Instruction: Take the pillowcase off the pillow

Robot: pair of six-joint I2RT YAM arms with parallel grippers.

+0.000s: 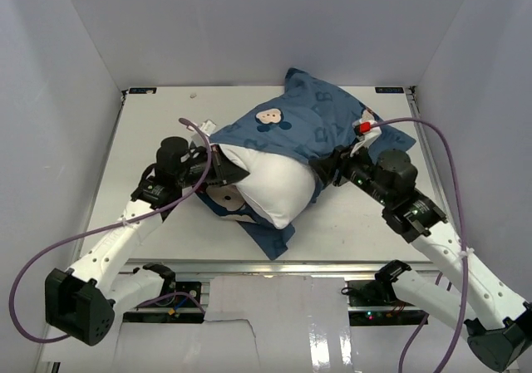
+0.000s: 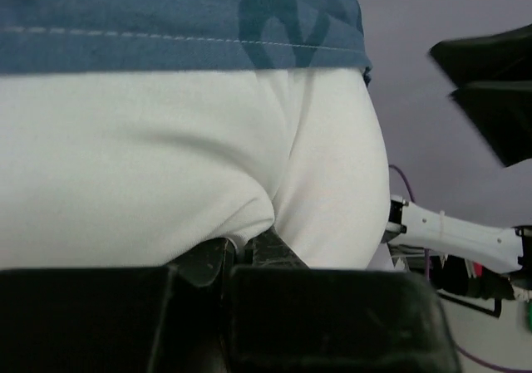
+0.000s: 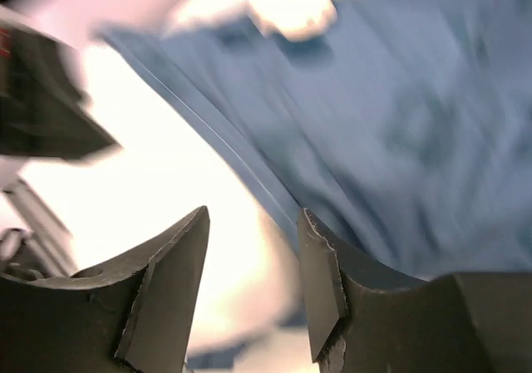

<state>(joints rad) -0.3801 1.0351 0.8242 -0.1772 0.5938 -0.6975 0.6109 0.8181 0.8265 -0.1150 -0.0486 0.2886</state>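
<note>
The white pillow (image 1: 270, 188) lies mid-table with its near end bare. The blue pillowcase (image 1: 312, 122) still covers its far half, and a flap (image 1: 278, 238) trails underneath at the front. My left gripper (image 1: 233, 174) is shut on a pinch of the pillow (image 2: 166, 165); its fingertips (image 2: 212, 261) press together under the pillowcase hem (image 2: 166, 24). My right gripper (image 1: 324, 168) sits at the hem on the pillow's right side. In the blurred right wrist view, the right gripper (image 3: 253, 223) is open with nothing between its fingers. There the pillowcase (image 3: 399, 124) is just beyond, the pillow (image 3: 166, 174) to the left.
White walls enclose the table (image 1: 158, 124) on the left, right and back. Purple cables (image 1: 440, 153) loop off both arms. My right arm's white link (image 2: 453, 233) shows at the right edge of the left wrist view.
</note>
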